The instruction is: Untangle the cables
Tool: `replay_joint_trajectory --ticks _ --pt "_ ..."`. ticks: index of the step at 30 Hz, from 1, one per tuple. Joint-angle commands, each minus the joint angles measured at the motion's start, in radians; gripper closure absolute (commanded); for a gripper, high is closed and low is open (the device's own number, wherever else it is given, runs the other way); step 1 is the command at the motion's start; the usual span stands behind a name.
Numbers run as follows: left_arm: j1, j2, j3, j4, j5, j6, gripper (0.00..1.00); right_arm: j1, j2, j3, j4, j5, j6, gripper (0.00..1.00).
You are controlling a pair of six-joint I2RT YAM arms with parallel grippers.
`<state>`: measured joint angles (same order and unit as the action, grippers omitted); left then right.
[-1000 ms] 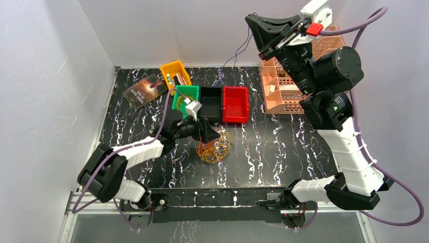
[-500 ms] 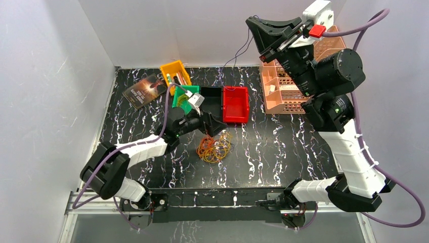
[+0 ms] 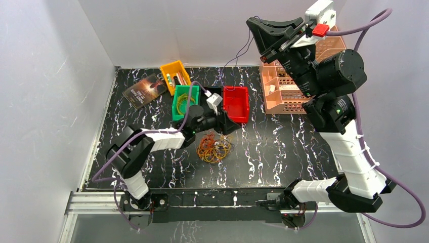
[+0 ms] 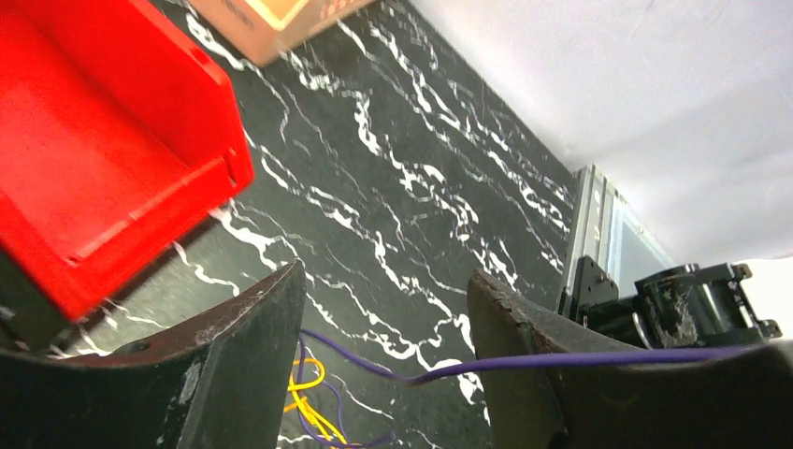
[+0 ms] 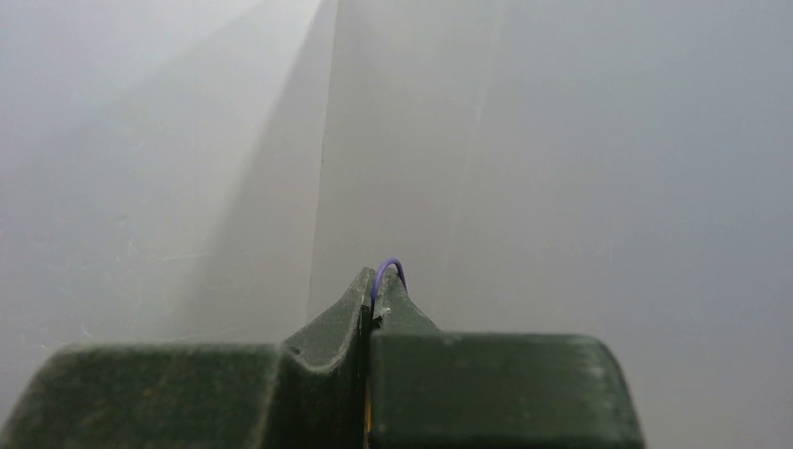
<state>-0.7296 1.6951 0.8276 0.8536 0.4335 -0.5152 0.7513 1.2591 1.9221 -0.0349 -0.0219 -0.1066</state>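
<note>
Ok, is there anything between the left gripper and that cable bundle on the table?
Nothing solid that I can see. The left gripper sits open just beyond the cables, beside the red bin. Only a thin purple wire crosses between its fingers; the raised right gripper pinches it.

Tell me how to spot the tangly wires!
Find the black marbled table, then the red bin near its middle. Just toward the near edge lie the cables: a loose heap of thin yellow and orange loops, not a boxy bin.
</note>
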Motion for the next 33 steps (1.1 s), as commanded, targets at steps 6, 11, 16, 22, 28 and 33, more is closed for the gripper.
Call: replay_joint_trajectory --ticks 6,11,16,22,28,33 --pt "-0.087 0.122 -0.018 0.038 -0.031 0.0 0.5 0.0 -0.04 0.035 0.055 0.019 -0.003 1.0" --pt "-0.121 0.209 -0.018 0.029 -0.022 -0.002 0.62 0.0 -0.04 0.087 0.067 0.025 -0.022 1.0" --pt "-0.13 0.27 -0.041 0.002 -0.03 -0.006 0.64 -0.001 -0.048 0.129 0.078 0.055 -0.059 1.0" --pt "-0.133 0.276 -0.086 -0.019 -0.035 0.001 0.64 0.0 -0.046 0.164 0.095 0.1 -0.112 1.0" --pt "-0.132 0.252 -0.135 -0.037 -0.058 0.005 0.64 0.0 -0.036 0.174 0.094 0.123 -0.149 1.0" --pt "-0.131 0.187 -0.213 -0.056 -0.162 -0.012 0.61 -0.001 -0.035 0.137 0.091 0.158 -0.169 1.0"
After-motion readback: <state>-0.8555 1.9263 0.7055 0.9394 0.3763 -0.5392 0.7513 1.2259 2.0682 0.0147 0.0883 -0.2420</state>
